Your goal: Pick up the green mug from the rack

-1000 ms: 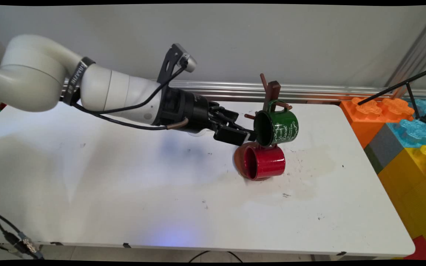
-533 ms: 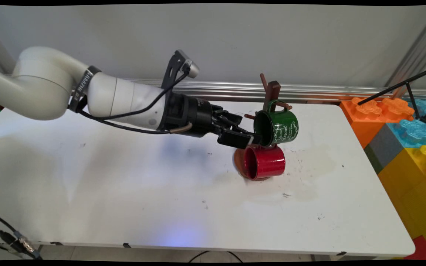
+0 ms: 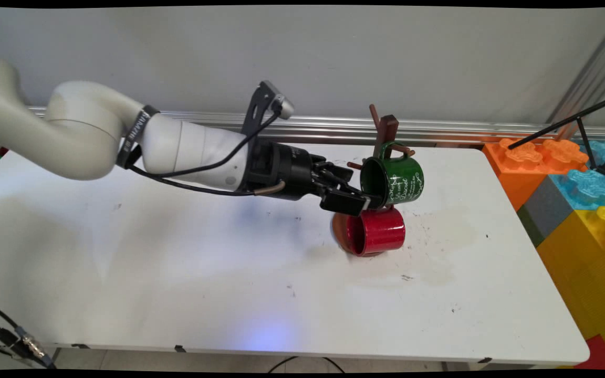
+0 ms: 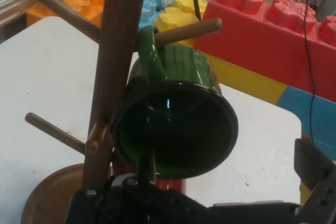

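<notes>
Green mug (image 3: 393, 181) hangs by its handle on the mug tree (image 3: 385, 134), mouth facing left toward us. Gripper (image 3: 364, 202), reaching near-level, jaws spread around its lower rim.

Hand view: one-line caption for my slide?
Gripper open at the rim of a green mug hanging on a wooden mug tree.

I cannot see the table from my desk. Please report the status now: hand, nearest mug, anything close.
Hand open, at the green mug's rim. Green mug hangs by its handle on the wooden mug tree. Red mug directly below.
</notes>
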`<state>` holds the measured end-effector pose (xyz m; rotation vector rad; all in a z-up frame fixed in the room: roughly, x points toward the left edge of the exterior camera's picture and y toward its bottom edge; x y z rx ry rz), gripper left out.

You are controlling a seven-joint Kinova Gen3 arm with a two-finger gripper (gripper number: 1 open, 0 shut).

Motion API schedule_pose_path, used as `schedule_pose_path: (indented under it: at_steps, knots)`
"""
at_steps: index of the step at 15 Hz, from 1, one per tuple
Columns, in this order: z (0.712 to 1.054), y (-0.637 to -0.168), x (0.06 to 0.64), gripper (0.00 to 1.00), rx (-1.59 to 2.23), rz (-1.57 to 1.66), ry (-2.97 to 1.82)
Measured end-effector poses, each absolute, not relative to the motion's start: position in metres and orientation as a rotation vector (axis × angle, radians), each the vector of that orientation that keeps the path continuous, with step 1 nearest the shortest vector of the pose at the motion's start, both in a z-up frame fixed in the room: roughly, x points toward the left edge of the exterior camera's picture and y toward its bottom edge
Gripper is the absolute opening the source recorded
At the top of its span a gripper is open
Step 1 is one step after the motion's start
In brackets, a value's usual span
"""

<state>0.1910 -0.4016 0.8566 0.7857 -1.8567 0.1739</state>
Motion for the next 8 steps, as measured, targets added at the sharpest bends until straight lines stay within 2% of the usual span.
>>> schedule_pose_path:
  at_steps: [8]
  knots:
    - [0.842,-0.417,0.17,1.0,0.781,0.139,-1.846]
